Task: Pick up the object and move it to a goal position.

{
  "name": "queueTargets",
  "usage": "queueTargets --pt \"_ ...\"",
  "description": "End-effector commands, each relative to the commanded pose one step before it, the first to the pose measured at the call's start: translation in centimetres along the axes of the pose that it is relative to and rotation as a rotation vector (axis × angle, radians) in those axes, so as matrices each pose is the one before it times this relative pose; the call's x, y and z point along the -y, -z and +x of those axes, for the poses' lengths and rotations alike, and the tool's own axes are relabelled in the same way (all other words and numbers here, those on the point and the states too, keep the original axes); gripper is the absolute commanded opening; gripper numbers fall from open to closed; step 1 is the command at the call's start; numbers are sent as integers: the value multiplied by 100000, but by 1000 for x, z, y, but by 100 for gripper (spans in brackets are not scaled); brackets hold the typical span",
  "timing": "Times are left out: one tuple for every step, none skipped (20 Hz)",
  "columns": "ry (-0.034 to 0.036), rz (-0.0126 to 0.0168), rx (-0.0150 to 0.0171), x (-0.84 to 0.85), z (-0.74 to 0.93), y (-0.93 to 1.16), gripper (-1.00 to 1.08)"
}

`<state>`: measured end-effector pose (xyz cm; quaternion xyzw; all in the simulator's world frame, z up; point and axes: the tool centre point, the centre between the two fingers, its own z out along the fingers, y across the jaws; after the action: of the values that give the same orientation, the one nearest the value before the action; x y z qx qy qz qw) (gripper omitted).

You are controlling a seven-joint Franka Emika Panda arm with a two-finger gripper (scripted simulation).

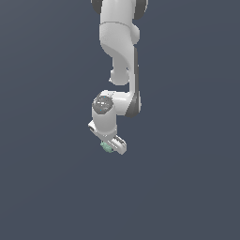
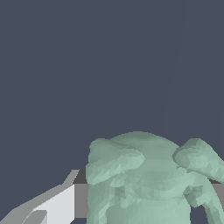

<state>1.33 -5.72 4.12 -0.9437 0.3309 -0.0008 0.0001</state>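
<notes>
The object (image 1: 107, 147) is a small pale mint-green lumpy item, just showing under the white gripper (image 1: 111, 146) in the exterior view. In the wrist view the object (image 2: 148, 183) fills the space between the fingers, with lumpy protrusions on both sides. One finger (image 2: 57, 205) touches its side; the other finger (image 2: 217, 191) is mostly hidden behind it. The gripper is shut on the object. Whether the object is off the surface cannot be told.
The white arm (image 1: 119, 42) reaches down from the top of the exterior view. Around it lies a plain dark grey-blue surface (image 1: 187, 178). No goal marker shows.
</notes>
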Motion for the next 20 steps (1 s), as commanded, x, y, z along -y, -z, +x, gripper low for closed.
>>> queueTargets --pt "-1 -1 13 7 24 111 -100" --pt "0 0 0 16 38 155 -100" --pt "0 0 0 22 53 216 -100" --pt "0 0 0 28 68 277 -100" --pt "0 0 0 34 83 337 -100" --pt "0 0 0 41 98 397 -100" --pt "0 0 0 47 113 455 -100" --pt "0 0 0 53 128 513 -100" --pt "0 0 0 58 142 570 -100" --pt "0 0 0 64 156 625 -100" --pt "0 0 0 70 171 679 -100" --pt "-62 -75 -5 48 206 709 -100" --pt "0 0 0 80 198 785 -100" --pt "0 0 0 86 212 835 -100" --pt "0 0 0 91 225 884 -100" --pt "0 0 0 96 237 926 -100" --pt "0 0 0 100 247 960 -100" --pt "-28 -60 -19 96 262 976 -100" --pt "0 0 0 106 262 1008 -100" --pt "0 0 0 108 267 1023 -100"
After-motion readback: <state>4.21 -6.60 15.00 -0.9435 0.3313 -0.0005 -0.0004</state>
